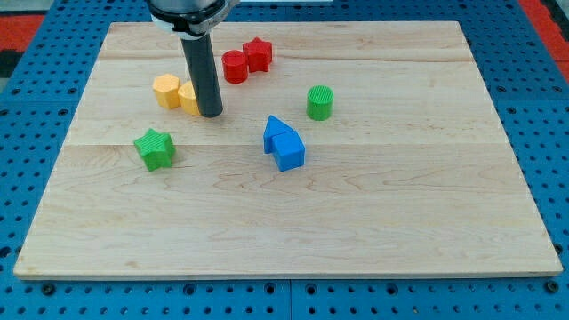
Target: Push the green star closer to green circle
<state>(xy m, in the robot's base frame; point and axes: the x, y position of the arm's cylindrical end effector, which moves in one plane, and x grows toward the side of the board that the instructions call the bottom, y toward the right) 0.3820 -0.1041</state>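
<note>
The green star [156, 148] lies on the wooden board at the view's left. The green circle [320, 102] stands right of centre, well apart from the star. My tip [212, 114] rests on the board above and right of the star, left of the circle. It touches or nearly touches a yellow block [188, 98], partly hidden behind the rod.
A yellow hexagon-like block [166, 91] sits left of the rod. A red circle [235, 67] and a red star [258, 54] sit at the top. Two blue blocks [284, 144] lie together near the centre. The board's edge [284, 276] borders a blue pegboard.
</note>
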